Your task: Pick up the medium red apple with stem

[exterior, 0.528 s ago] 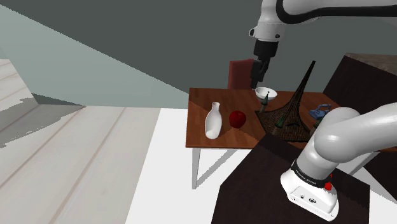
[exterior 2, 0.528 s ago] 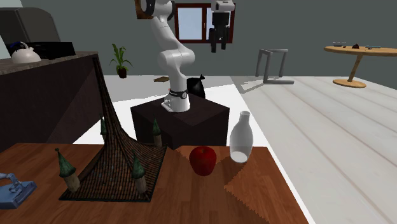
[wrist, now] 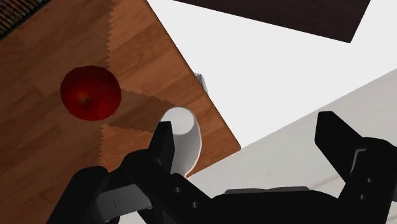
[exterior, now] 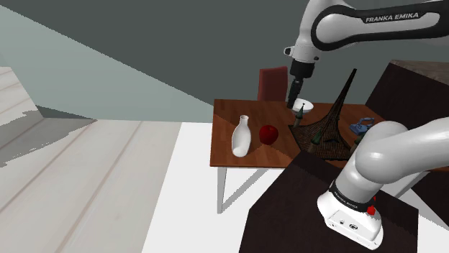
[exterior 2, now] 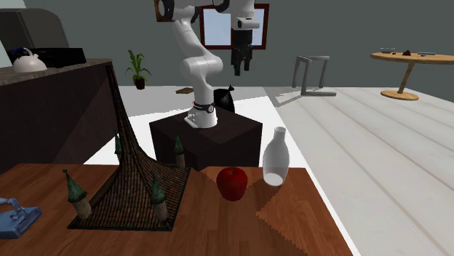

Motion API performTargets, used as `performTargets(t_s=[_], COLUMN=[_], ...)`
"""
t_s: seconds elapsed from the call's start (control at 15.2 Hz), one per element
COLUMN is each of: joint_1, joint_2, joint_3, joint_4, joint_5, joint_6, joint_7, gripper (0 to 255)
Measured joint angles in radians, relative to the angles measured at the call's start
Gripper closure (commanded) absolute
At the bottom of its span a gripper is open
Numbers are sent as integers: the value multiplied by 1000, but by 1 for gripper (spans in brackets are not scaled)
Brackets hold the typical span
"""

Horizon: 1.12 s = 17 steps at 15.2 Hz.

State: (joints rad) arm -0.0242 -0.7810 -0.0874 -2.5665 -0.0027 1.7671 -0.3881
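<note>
The red apple (exterior: 268,134) with a small stem stands on the brown wooden table (exterior: 229,115), close beside a white bottle-shaped vase (exterior: 241,136). From across the table, the apple (exterior 2: 232,182) is at the table's near middle, with the vase (exterior 2: 274,157) to its right. My black gripper (exterior: 296,95) hangs open and empty, high above the table. Its height also shows in the second exterior view, where the gripper (exterior 2: 239,64) points down. In the wrist view the gripper (wrist: 248,137) is over the table near its edge. There the apple (wrist: 90,93) lies beyond the vase (wrist: 181,137), off to one side.
A tall dark net-like tower sculpture (exterior: 327,122) stands on the table, near a white bowl (exterior: 301,106) and a blue object (exterior: 360,127). A red chair (exterior: 273,83) is behind the table. The arm's dark stand (exterior 2: 207,138) is next to the table.
The gripper has come down a little and shifted slightly to the shoulder view's right. The upper arm has swung over. The apple and vase have not moved.
</note>
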Motion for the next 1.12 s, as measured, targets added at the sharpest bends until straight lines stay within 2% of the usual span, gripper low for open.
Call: performTargets(t_s=[0.33, 0.66, 0.92, 1.12], joint_1=[-9, -6, 30, 81], joint_2=[34, 158, 296, 421], joint_3=[-114, -250, -364, -464], joint_4=[-92, -135, -126, -95], joint_5=[-69, -119, -113, -64], joint_6=[164, 368, 526, 634], joint_7=[-192, -400, -577, -740], gripper=[0, 0, 0, 0])
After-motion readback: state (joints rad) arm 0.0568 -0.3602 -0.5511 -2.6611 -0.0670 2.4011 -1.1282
